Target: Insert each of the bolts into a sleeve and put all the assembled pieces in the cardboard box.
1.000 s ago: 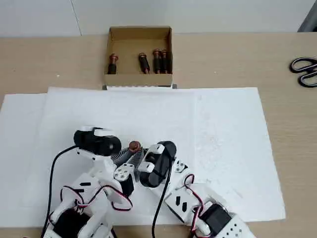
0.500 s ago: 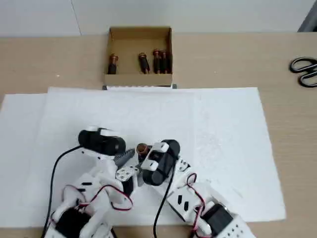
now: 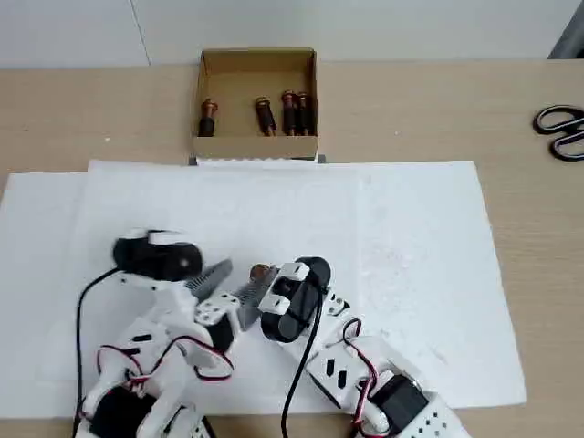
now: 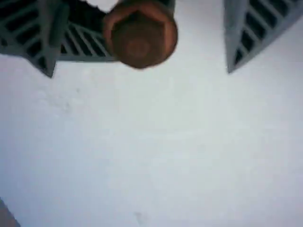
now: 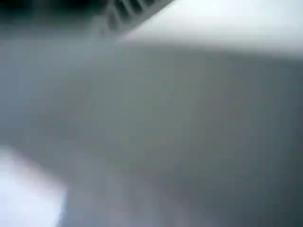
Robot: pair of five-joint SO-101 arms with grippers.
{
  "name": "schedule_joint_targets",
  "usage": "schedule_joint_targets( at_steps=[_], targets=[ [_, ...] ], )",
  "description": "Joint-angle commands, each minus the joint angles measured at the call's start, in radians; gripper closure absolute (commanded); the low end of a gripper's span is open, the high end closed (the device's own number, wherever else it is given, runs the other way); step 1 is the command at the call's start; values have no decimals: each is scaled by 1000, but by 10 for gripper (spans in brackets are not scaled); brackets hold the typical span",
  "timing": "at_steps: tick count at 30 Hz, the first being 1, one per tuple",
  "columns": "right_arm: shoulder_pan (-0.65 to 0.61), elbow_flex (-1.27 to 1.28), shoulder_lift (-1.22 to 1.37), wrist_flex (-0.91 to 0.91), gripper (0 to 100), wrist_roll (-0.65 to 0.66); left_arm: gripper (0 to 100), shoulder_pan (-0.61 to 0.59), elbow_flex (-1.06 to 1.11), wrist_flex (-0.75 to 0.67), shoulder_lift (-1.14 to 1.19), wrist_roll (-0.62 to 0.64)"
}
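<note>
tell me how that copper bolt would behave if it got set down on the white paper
The bolt looks like solid metal, so it is probably stiff and heavy for its size. Its head looks round, so laid on its side on the flat paper it may well roll.

We've got a wood table (image 3: 411,109) w/ white paper (image 3: 411,237) up front, cardboard box (image 3: 256,146) just behind it, scissors (image 3: 561,130) at the edge.

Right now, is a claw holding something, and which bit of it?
The right claw seems to grip the copper-coloured metal bolt below its head. The left claw is open, holding nothing.
</note>
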Motion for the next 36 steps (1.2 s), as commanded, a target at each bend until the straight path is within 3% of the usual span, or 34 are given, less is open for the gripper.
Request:
schedule_joint_targets(
  at_steps=[1, 5, 9, 12, 24, 31, 36],
  targets=[
    [10, 12, -12, -25, 995, 2, 778, -44, -65, 2, -6, 3],
    [12, 12, -12, -25, 995, 2, 827, -110, -68, 2, -8, 2],
    [64, 14, -7, -25, 995, -2, 999, -187, -61, 0, -8, 0],
    [125, 14, -7, -25, 995, -3, 994, -238, -2, -9, -8, -18],
    [329, 14, -4, -24, 995, -5, 994, -287, 311, -137, -8, -321],
    [389, 14, -2, -22, 995, -6, 994, -287, 311, -141, -9, -338],
    [432, 14, -5, 76, 995, -9, 994, -287, 311, -141, -9, -338]
  ],
)
